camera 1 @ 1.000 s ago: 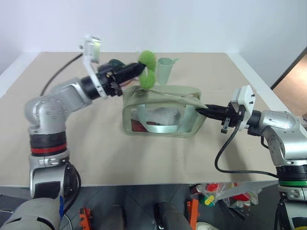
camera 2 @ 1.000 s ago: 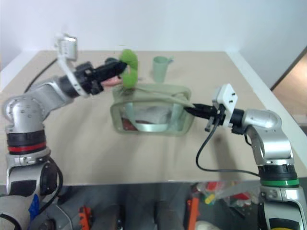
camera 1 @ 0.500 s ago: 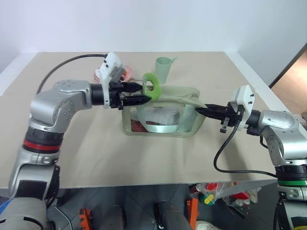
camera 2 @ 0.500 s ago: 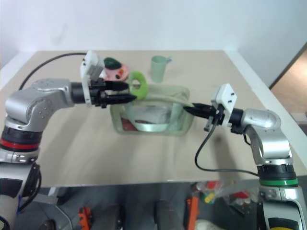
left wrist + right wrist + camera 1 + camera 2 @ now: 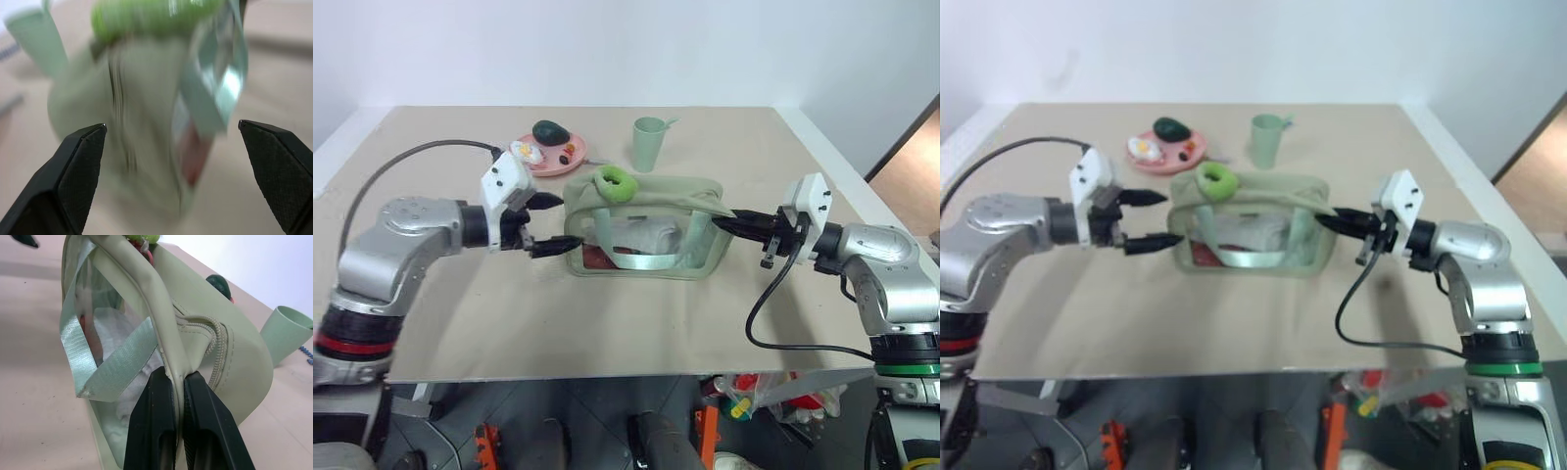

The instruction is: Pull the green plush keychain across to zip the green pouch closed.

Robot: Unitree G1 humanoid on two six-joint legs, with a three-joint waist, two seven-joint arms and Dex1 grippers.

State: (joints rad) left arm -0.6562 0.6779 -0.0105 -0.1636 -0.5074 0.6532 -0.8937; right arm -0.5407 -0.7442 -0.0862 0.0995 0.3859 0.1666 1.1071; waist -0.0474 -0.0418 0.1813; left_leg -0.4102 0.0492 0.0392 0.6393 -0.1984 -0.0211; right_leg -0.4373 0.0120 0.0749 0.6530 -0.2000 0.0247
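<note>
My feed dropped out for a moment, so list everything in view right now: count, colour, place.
Pouch: one, pale green, clear sides, table centre.
Keychain: one, lime green, on the pouch top, left end.
Cup: one, pale green, behind the pouch.
Plate: one, pink, far left of the cup, carrying a dark green lump and small food pieces.
Table: one, beige.
Left tool: open, just left of the pouch.
Right tool: shut on the pouch's right end.

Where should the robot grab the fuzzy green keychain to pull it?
Probably across its rounded plush ring: the green plush keychain sits on top of the green pouch at the robot's-left end, loop showing. The open left hand beside that end is nearest, so come from that side, slightly above, while the right hand pinches the other end.
</note>
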